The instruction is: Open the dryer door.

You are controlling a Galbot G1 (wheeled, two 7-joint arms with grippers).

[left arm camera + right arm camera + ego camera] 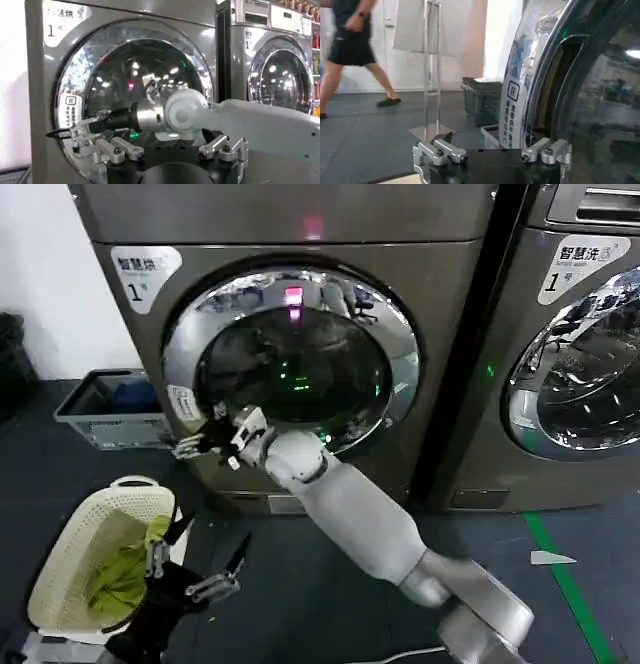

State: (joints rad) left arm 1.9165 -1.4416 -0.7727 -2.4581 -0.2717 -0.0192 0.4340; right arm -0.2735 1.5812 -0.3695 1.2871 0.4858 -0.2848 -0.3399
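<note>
The dryer [440, 294] is the left machine, bronze-grey, with a small white "1" label and a pink light. Its round door [290, 359] has a chrome rim and looks shut against the front. My right arm reaches up from the lower right. The right gripper [205, 440] is open at the door's left rim, beside the white sticker [511, 117]. Nothing lies between its fingers [451, 151]. The left wrist view shows that gripper [75, 134] at the rim's lower left. My left gripper [195, 569] hangs open low over the floor, away from the door [135, 85].
A white laundry basket [60, 569] with green cloth sits on the floor at lower left. A grey crate [105, 412] stands left of the dryer. A similar machine [580, 354] stands to the right. Green tape [565, 579] marks the floor.
</note>
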